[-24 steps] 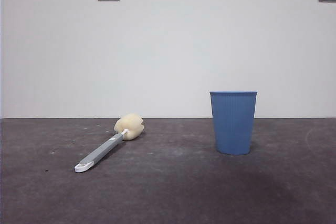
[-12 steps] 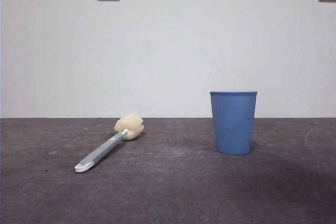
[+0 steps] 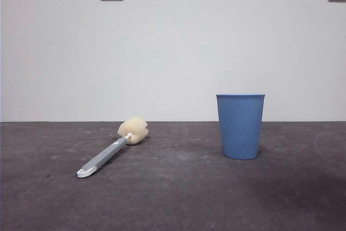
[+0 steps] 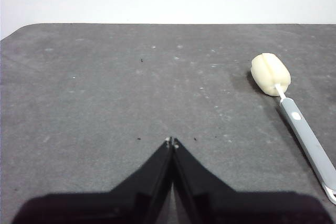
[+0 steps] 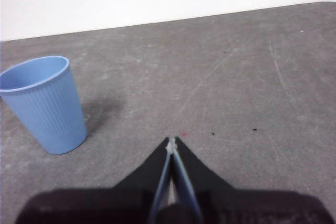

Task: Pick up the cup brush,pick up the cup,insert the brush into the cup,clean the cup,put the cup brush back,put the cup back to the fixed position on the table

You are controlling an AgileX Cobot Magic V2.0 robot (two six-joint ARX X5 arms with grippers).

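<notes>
- Cup brush (image 3: 111, 147) lies flat on the table (image 3: 178, 198) at lower left of the front view, exactly where it lay a second ago: pale yellow sponge head toward the wall, grey handle running down-left, white tip nearest the camera.
- Nothing among the things has moved since the earlier front frames; only a faint shadow on the table at lower right looks slightly different.
- The cup (image 3: 240, 126) stands upright right of centre in the front view, well apart from the brush. In the right wrist view its mouth is open and the part of the inside that shows holds nothing; the bottom is hidden.
- The left gripper (image 4: 172, 141) has its two black jaws pressed together tip to tip, holding nothing. It hovers over bare table, and the brush (image 4: 294, 114) sits at the right edge of that picture, well apart from the tips, sponge head at upper right and handle running down toward the lower right corner.
- The right gripper (image 5: 171, 143) is likewise closed to a point and grips nothing. The cup (image 5: 44, 103) stands at the left edge of that frame, well apart from the tips, casting a soft shadow on its right.
- Neither arm shows in the front view.
</notes>
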